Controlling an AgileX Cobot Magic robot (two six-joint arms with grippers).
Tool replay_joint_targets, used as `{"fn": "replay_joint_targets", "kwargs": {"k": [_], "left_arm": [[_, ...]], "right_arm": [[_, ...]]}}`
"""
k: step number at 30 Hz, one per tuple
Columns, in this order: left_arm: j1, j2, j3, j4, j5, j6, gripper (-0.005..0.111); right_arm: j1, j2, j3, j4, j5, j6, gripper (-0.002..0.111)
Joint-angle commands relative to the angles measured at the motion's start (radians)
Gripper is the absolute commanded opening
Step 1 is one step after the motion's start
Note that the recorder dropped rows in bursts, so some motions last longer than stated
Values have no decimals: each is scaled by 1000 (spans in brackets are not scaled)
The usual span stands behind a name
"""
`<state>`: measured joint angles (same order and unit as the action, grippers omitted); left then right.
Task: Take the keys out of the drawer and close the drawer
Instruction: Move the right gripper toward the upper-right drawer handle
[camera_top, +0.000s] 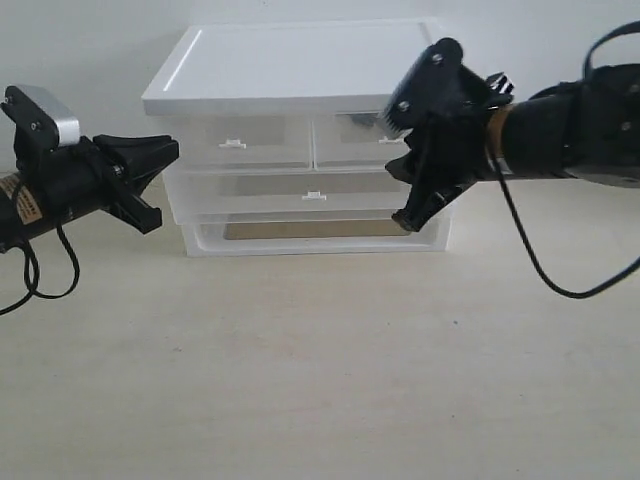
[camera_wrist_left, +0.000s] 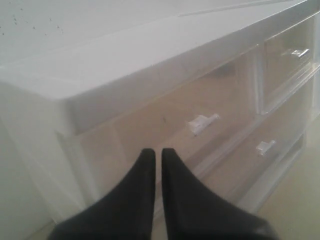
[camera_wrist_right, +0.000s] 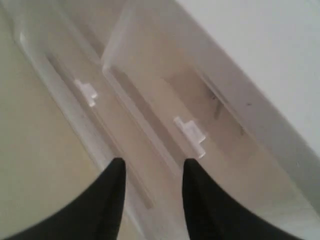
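Scene: white drawer unit (camera_top: 300, 60) on a pale table (camera_top: 320, 380). A black cable (camera_top: 540, 270) hangs under the right arm.

Right gripper (camera_top: 402, 195) hangs close in front of the unit's right end and hides part of the upper right front in the exterior view. Jaws released: the two fingers (camera_wrist_right: 112, 200) stand apart with nothing between them. Nothing lies between this gripper and the unit front.

The drawer (camera_top: 360, 140) sits just behind and above the right fingertips. In the right wrist view its white tab handle (camera_wrist_right: 190, 132) shows just beyond one fingertip, not touched. The front looks about level with its twin (camera_top: 245, 145); whether it is fully in cannot be told.

The keys cannot be made out in any view. Through the translucent drawer wall there are only faint dark marks, too blurred to name.

Left gripper (camera_top: 172, 148) is well off from the drawer, near the unit's far corner. Its fingers (camera_wrist_left: 140, 190) are clenched almost together on nothing, pointing at the twin's front.

Count:
- one unit
- two small upper drawers
- one full-width drawer (camera_top: 314, 190) under them, and a lowest tier beneath that
- three tab handles seen
- two grippers
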<state>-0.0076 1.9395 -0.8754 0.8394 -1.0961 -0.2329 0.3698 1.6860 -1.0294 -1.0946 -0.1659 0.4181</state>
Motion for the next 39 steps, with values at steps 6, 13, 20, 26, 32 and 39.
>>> {"fn": "replay_joint_targets", "kwargs": {"k": [6,13,20,26,32,39], "left_arm": [[-5,4,-6,-13,5,5,4],[-5,4,-6,-13,5,5,4],[-5,4,-6,-13,1,6,4],[-5,4,-15,-13,-1,2,4],[-5,4,-22,-13,-1,2,4],[-5,4,-22,-13,-1,2,4]], "right_arm": [[60,135,-213,7,278,-283,35],[60,199,-232,-59,257,-370,35],[60,210,-232,-142,491,-363,0],[111,210,-223,-86,546,-370,0],[167,210,-215,-53,555,-377,0],[220,183,-164,0,579,-418,0]]}}
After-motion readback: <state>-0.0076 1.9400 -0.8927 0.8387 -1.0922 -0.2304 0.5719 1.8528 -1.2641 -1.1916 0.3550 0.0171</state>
